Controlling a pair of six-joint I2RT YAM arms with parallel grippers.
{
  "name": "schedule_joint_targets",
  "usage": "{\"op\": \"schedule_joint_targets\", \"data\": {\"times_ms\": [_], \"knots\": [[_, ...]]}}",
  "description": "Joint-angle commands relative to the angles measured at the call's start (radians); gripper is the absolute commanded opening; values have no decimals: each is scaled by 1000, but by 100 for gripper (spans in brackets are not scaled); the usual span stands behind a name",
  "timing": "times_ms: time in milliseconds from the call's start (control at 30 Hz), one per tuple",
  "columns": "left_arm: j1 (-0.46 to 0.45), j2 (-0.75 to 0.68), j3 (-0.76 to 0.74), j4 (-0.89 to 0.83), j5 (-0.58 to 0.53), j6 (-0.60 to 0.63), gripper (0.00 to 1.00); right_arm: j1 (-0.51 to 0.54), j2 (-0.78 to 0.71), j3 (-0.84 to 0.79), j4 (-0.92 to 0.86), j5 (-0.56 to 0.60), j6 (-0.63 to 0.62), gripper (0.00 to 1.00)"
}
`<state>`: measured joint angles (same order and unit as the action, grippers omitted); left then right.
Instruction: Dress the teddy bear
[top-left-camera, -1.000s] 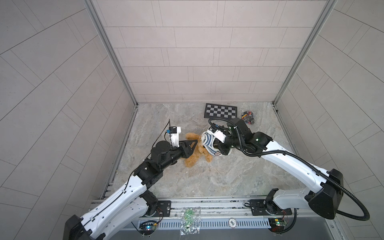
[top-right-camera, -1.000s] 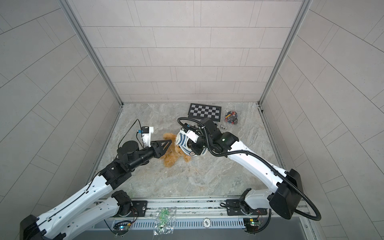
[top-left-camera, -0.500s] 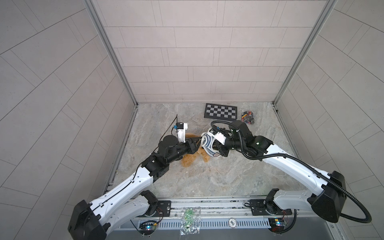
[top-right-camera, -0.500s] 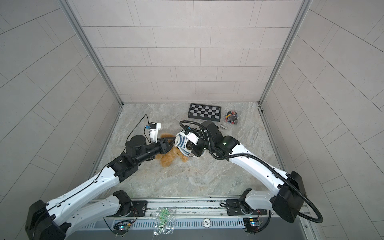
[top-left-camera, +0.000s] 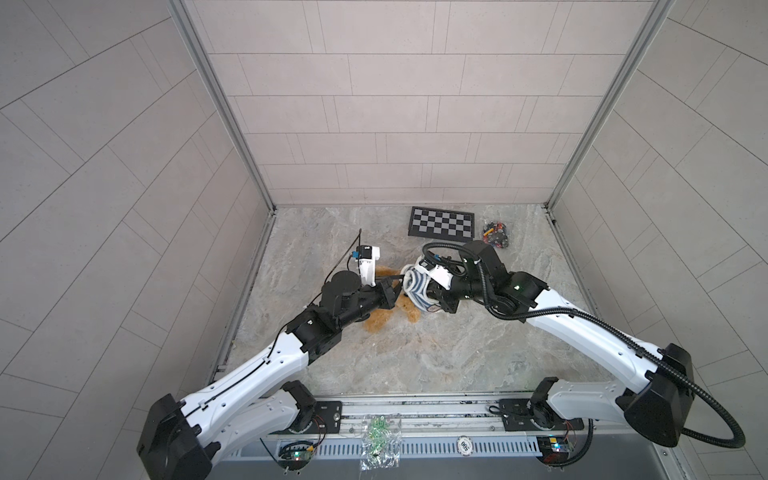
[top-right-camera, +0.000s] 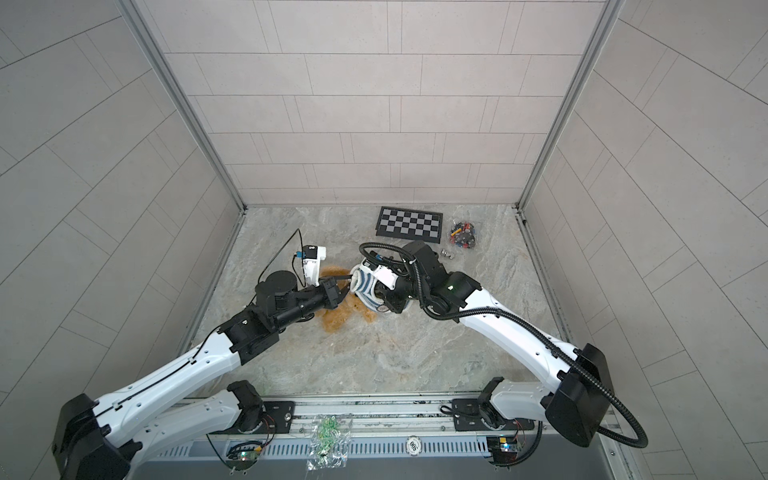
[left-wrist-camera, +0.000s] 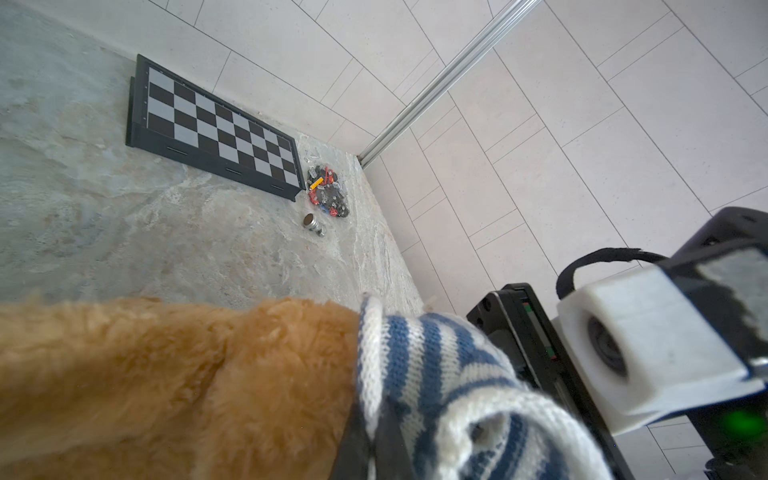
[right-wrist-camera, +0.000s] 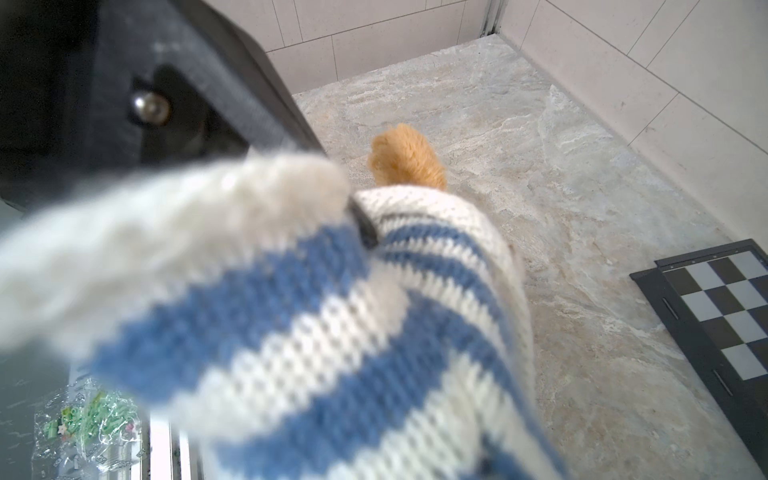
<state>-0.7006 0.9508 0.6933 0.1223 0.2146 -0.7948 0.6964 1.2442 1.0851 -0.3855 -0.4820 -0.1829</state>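
The bear (top-left-camera: 380, 321) lies on the bench (top-left-camera: 415, 361), in the middle, between the two arms. The sweater (top-left-camera: 417, 286) is over its top end, and its legs stick out bare toward the near side. In the right wrist view one furry paw (right-wrist-camera: 405, 160) pokes out past the wool. The left jaws are closed and pinch the white edge of the sweater, right where it meets the fur. The right jaws are closed too, and hold the sweater from the other side, with the wool bunched over them. So I think the step now is to pull the sweater down over the bear's body. To do it well, both arms should pull the same way, toward the legs, and slowly. The opening should be held wide, so the fur does not catch. The wool stretches, so a soft tug is enough; a hard tug may slip the edge out of the jaws. The bear looks light and soft, so it may slide along the bench with the sweater and not go in. One arm may need to hold back while the other one pulls. I cannot tell if the bear's arms are in the sleeves, so that needs a look.
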Motion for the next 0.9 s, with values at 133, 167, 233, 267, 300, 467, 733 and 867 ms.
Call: {"op": "schedule_joint_targets", "data": {"times_ms": [133, 167, 233, 267, 300, 467, 733, 867], "knots": [[65, -18, -2, -84, -31, -10, 0, 49, -87, -11, -23, 16, -125, 0], [66, -7, 4, -102, -29, -5, 0, 51, -98, -20, -7, 16, -122, 0], [66, 13, 3, -124, -27, -2, 0, 51, -126, -46, 39, 25, -104, 0], [66, 19, -6, -130, -21, -1, 0, 51, -137, -56, 58, 31, -94, 0], [66, 20, -16, -131, -14, -3, 0, 51, -146, -61, 74, 39, -80, 0], [65, -18, -68, -195, 0, 20, 0, 51, -167, -88, 116, 79, -11, 0], [54, -32, -48, -253, 62, 108, 6, 49, -151, -88, 183, 130, 154, 0], [36, -61, -22, -219, 82, 131, 12, 52, -123, -54, 167, 156, 245, 0]]}}
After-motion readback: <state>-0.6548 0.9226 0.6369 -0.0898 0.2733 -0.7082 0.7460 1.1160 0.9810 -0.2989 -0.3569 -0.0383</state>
